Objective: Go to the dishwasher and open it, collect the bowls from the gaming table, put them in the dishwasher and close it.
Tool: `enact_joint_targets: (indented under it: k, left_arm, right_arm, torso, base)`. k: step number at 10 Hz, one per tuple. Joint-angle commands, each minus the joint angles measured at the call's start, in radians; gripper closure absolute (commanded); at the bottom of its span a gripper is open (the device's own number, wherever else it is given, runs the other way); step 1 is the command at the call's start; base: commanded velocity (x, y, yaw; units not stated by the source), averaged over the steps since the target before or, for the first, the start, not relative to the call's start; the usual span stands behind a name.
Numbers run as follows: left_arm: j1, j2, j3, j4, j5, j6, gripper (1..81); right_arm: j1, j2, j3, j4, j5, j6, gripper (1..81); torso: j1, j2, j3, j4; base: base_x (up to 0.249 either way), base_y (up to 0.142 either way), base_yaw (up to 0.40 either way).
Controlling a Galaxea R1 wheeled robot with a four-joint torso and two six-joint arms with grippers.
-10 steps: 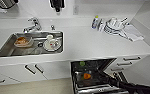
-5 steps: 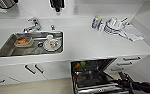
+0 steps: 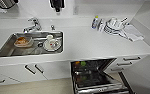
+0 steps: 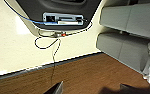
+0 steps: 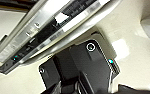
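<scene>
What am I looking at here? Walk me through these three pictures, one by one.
They come from a wheeled robot with two arms, each ending in a pincer.

The head view is taken from a camera high on the robot, looking down at a kitchen. A white counter holds a steel sink with a tap; dishes lie in the sink. Stacked plates and a small bottle stand at the counter's far right. Below, the dishwasher stands open, with items in its rack.

The left wrist view comes from a camera on the left arm, pointing down at pale and wood-coloured floor, cables and grey cushions.

The right wrist view looks down past the robot's dark base at the dishwasher's open door edge.

Nothing is seen being held.
</scene>
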Motion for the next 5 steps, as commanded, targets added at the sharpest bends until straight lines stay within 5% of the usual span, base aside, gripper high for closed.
enact_joint_targets:
  k: [1,2,5]
  left_arm:
    - [0.037,0.002,0.002,-0.006,0.073,0.0,1.0]
    - [0.036,0.003,0.002,-0.003,0.073,0.001,1.0]
    - [0.03,0.007,0.002,-0.006,0.073,0.0,1.0]
  right_arm:
    - [-0.092,-0.042,-0.021,-0.092,-0.105,0.001,1.0]
    - [-0.148,-0.023,-0.062,-0.095,-0.105,-0.003,1.0]
    - [-0.287,0.09,-0.184,-0.101,-0.085,-0.011,1.0]
  torso:
    - [0.0,0.0,0.0,0.0]
    - [0.064,-0.1,0.0,0.0]
    - [0.092,-0.146,0.0,0.0]
  base:
    - [0.0,0.0,0.0]
    - [0.0,0.0,0.0]
    - [0.0,0.0,0.0]
